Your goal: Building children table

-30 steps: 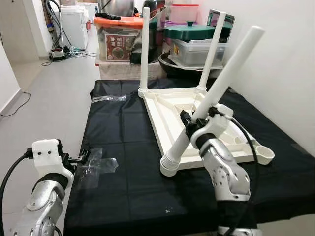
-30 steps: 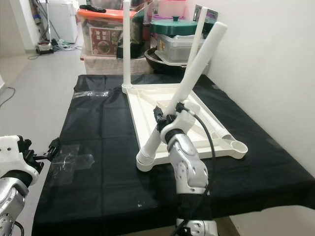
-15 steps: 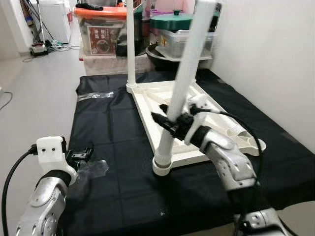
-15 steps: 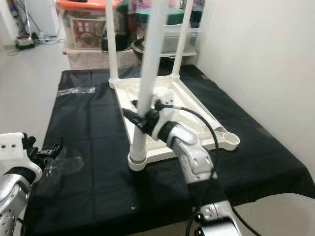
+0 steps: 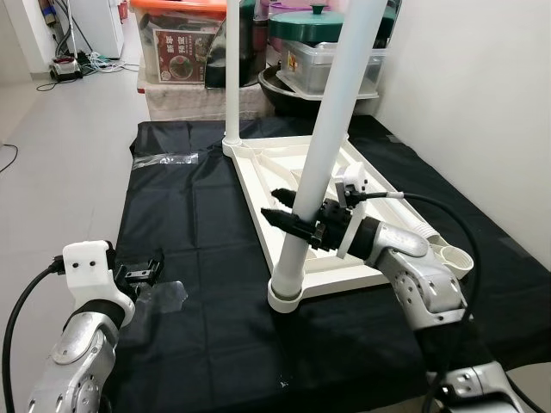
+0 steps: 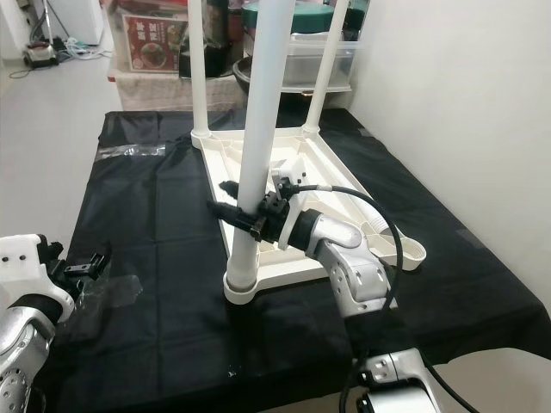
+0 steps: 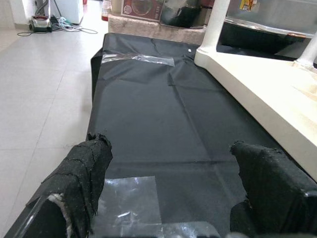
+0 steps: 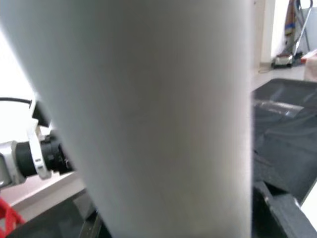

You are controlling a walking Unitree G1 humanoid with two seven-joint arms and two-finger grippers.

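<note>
Standing upside down on the black cloth (image 5: 198, 258), the white tabletop (image 5: 284, 176) already carries two legs at its far corners: one far leg (image 5: 231, 77) and another far leg (image 6: 329, 69) beside it. The right gripper (image 5: 297, 225) has its fingers closed around a third leg (image 5: 331, 129), which stands almost upright with its foot in the near corner socket (image 5: 286, 295). Whether that leg is fully seated cannot be told. The last corner socket (image 5: 455, 257), nearest the wall, looks empty, so by my reckoning one leg is left to fit. The left gripper (image 7: 168, 196) hovers low over the cloth, fingers spread and holding nothing, near some clear tape stuck to it.
</note>
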